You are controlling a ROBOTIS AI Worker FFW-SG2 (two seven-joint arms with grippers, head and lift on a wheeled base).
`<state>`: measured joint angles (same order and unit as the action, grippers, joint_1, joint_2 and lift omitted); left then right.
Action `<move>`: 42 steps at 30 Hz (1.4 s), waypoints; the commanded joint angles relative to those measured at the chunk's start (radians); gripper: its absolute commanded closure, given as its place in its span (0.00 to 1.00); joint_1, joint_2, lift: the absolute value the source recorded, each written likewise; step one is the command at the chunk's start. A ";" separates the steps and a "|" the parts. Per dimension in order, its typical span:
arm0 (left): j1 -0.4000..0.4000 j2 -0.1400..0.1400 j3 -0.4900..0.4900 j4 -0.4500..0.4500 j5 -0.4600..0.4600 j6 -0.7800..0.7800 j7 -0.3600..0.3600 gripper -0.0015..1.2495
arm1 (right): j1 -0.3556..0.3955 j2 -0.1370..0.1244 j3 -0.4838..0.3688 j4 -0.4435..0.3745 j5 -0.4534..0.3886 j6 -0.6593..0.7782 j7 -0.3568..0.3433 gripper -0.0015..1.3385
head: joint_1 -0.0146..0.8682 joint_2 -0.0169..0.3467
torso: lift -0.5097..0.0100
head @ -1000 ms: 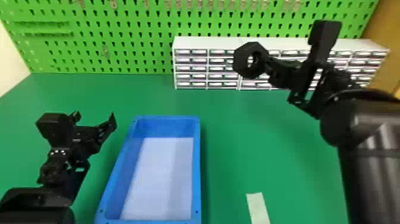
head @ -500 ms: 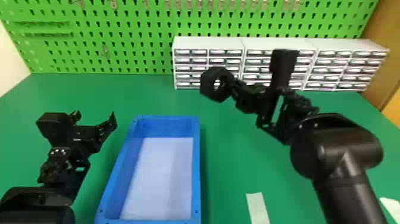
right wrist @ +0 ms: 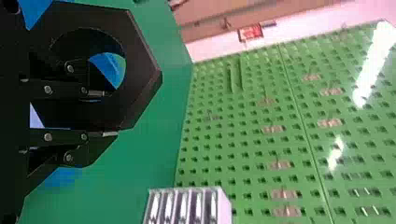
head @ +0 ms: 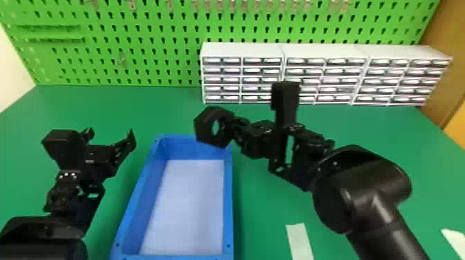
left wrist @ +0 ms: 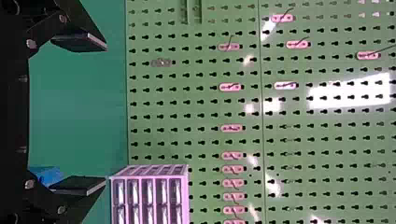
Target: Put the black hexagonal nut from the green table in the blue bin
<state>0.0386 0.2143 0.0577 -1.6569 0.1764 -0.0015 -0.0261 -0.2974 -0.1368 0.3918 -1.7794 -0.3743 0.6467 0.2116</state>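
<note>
- Black left gripper (head: 110,135), on the far left of the head view: waits beside the blue bin (head: 228,193), jaws spread wide, nothing between.
- Next along, the blue bin itself: rests on the green table (head: 256,207), shows a bare pale floor, awaits delivery.
- Then the black hexagonal nut (head: 204,127): hangs tilted by the bin's far right corner, perhaps over the rim, perhaps just beyond it, hard to judge for height.
- Right of that, the right gripper (right wrist: 112,113): closes on one side of the nut's ring, one finger at the hole, one at the outer edge.
- Behind, towards the right: white drawer units (head: 242,50), standing against green pegboard (head: 152,58).
- Done, judging by the nut's place: pick-up, lift, carry to about the bin's edge.
- Left to do: bring the nut inward over the pale floor, lower, let go, draw clear without snagging the hole.
</note>
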 commanded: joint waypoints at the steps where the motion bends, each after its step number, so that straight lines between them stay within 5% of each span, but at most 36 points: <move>1: -0.003 0.001 -0.006 0.000 -0.002 0.000 0.000 0.20 | -0.022 -0.033 0.068 -0.002 -0.032 0.025 0.000 0.82 | 0.79 0.19 | 0.79; 14: -0.009 -0.001 -0.013 0.002 -0.006 0.006 0.000 0.20 | -0.114 -0.095 0.246 0.035 -0.092 0.065 -0.009 0.82 | 0.79 0.19 | 0.79; 31: -0.013 0.001 -0.015 0.002 -0.009 0.008 0.000 0.20 | -0.197 -0.079 0.412 0.179 -0.123 0.054 -0.009 0.82 | 0.79 0.19 | 0.79; 42: -0.011 0.001 -0.012 0.002 -0.009 0.008 0.000 0.20 | -0.210 -0.086 0.427 0.189 -0.107 0.056 -0.009 0.82 | 0.79 0.19 | 0.79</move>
<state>0.0273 0.2147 0.0454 -1.6551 0.1672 0.0061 -0.0261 -0.5049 -0.2206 0.8195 -1.5913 -0.4876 0.7020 0.2024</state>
